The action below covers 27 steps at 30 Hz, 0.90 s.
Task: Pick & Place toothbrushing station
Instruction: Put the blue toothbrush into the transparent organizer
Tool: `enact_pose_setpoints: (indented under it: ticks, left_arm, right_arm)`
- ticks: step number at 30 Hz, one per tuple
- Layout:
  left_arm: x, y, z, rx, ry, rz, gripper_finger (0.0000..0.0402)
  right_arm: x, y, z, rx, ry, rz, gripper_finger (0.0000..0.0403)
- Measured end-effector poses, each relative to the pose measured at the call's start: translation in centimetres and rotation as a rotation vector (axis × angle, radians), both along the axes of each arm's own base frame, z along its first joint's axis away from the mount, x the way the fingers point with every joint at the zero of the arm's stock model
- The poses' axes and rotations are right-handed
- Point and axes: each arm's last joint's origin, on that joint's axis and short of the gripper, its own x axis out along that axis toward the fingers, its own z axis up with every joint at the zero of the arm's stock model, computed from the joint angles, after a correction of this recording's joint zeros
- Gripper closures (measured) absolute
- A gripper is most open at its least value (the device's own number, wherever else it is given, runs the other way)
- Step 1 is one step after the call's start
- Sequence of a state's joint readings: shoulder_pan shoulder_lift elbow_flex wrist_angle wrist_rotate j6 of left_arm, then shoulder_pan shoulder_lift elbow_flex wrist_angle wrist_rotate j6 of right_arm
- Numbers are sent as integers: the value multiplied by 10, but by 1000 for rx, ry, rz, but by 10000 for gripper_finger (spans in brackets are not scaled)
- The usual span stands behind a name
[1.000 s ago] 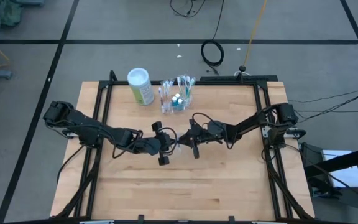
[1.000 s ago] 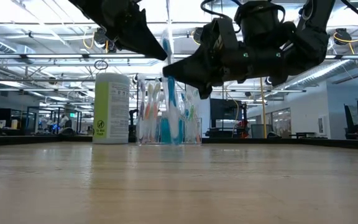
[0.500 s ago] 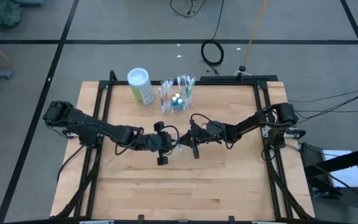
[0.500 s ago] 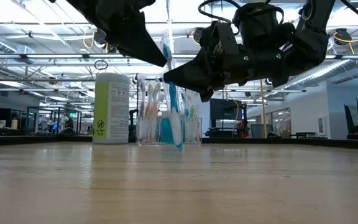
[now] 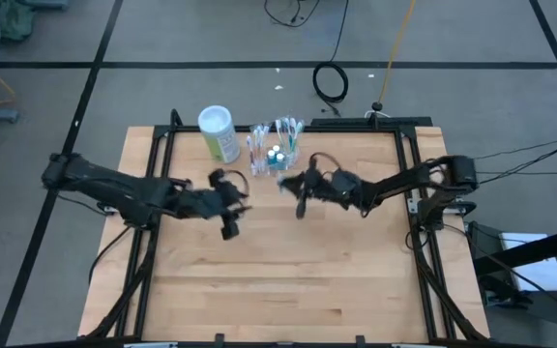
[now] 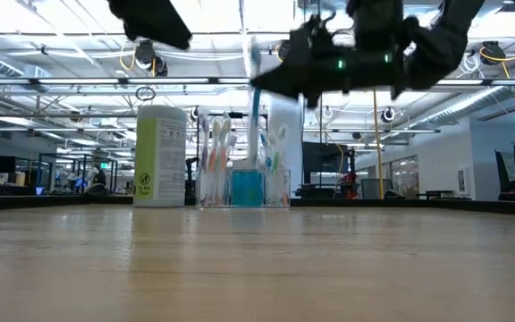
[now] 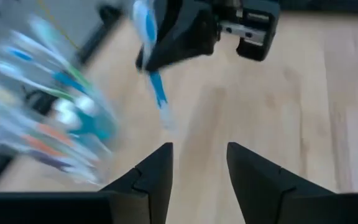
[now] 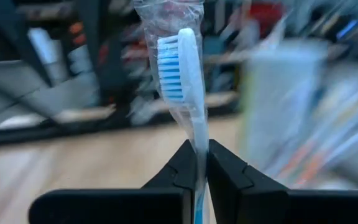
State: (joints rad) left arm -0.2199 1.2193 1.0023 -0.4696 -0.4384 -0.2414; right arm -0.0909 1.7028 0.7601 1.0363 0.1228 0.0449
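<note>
While the right gripper (image 8: 202,163) pinches a wrapped toothbrush (image 8: 180,74) just beside the station (image 5: 276,148) at the table's (image 5: 288,290) far edge, a skewed descent could snag the brushes already standing there or tip it; the left gripper (image 7: 199,167), fingers spread and empty, hangs nearby

The floor (image 5: 211,39) was gray with dark lines. A black cable (image 5: 332,82) lay coiled there. Bright ceiling lights (image 6: 499,54) shone overhead.

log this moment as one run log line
right hand: shut on toothbrush, near toothbrushing station | left hand: open, empty, beside green canister
</note>
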Motion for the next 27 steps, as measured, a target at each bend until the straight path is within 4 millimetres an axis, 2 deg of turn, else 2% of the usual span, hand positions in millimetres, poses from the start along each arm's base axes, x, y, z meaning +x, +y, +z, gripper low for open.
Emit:
enact_pose_setpoints:
  ticks: [5,9,12,17,27]
  left_arm:
    - [-32,9,32,34,-145,79,243]
    - [-47,13,44,54,-187,82,243]
    - [-52,14,47,49,-197,82,243]
    - [-53,14,43,62,-160,77,243]
    - [-42,12,34,74,-114,75,242]
  right_arm:
    - [-23,-27,49,-163,-114,-246,388]
    - [-37,-50,65,-168,-147,-344,388]
    - [-41,-65,61,-137,-113,-385,388]
    - [-39,-82,41,-113,-14,-430,388]
    - [-33,-95,18,-71,27,-453,388]
